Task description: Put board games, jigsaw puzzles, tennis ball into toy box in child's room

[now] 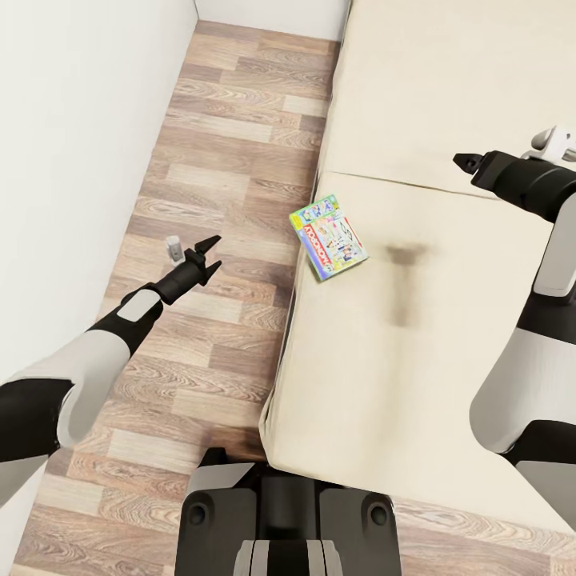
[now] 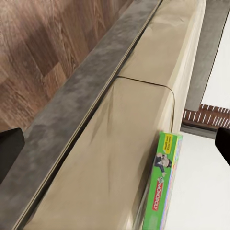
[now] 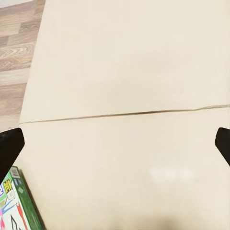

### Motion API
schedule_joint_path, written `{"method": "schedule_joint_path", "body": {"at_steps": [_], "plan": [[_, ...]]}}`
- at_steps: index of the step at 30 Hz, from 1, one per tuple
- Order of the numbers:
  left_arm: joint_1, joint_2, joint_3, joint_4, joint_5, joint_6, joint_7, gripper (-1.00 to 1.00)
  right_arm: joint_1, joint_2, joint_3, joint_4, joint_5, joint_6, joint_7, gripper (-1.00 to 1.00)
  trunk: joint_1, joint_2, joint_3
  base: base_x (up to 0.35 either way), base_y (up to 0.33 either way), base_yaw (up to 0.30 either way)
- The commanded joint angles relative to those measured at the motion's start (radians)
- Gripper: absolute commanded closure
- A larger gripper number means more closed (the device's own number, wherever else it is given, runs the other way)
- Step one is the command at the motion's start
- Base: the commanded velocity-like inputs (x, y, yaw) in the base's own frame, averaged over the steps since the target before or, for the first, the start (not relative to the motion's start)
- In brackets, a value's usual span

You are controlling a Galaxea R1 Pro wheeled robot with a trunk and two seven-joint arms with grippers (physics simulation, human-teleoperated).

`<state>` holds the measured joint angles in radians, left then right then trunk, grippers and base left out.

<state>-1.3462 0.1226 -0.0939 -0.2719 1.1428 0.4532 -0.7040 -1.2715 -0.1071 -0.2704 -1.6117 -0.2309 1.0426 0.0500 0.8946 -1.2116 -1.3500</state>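
One board game (image 1: 330,237), a colourful Monopoly box, lies flat on the beige bed (image 1: 448,104) close to its left edge. My left gripper (image 1: 214,252) hangs open over the wood floor, left of the bed and apart from the box. In the left wrist view the box (image 2: 163,187) shows edge-on above the bed's dark grey frame (image 2: 86,96). My right gripper (image 1: 462,161) is open above the mattress, to the right of the box and further back. A corner of the box (image 3: 12,201) shows in the right wrist view. Both grippers are empty.
A white wall (image 1: 64,120) runs along the left, leaving a strip of wood-plank floor (image 1: 224,144) between it and the bed. My base (image 1: 288,520) stands at the bed's near corner. My right arm's shadow (image 1: 404,272) falls on the mattress.
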Motion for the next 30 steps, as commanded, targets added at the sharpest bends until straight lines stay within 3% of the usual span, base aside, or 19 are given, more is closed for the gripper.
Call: {"method": "schedule_joint_path", "body": {"at_steps": [1, 9, 17, 30], "plan": [[-0.001, 0.001, -0.008, 0.001, 0.01, 0.005, -0.002, -1.0, -0.001, 0.0, -0.001, 0.0, 0.002, 0.005, 0.005, -1.0, 0.0, 0.0, 0.0, 0.0, 0.0, -0.007], [-0.008, 0.006, -0.007, 0.008, 0.01, 0.028, -0.021, -1.0, -0.001, 0.0, -0.001, 0.0, 0.002, 0.005, 0.005, -1.0, 0.0, 0.0, 0.0, 0.0, 0.0, -0.004], [0.0, 0.009, -0.015, -0.019, -0.002, 0.049, -0.094, -1.0, -0.002, 0.001, -0.001, 0.0, 0.001, 0.005, 0.005, -1.0, 0.0, 0.0, 0.0, -0.001, 0.0, -0.001], [0.02, 0.009, -0.019, -0.044, -0.015, 0.057, -0.104, -1.0, 0.0, 0.001, -0.001, 0.0, 0.002, 0.005, 0.005, -1.0, 0.0, 0.0, 0.0, -0.093, 0.0, 0.0]]}}
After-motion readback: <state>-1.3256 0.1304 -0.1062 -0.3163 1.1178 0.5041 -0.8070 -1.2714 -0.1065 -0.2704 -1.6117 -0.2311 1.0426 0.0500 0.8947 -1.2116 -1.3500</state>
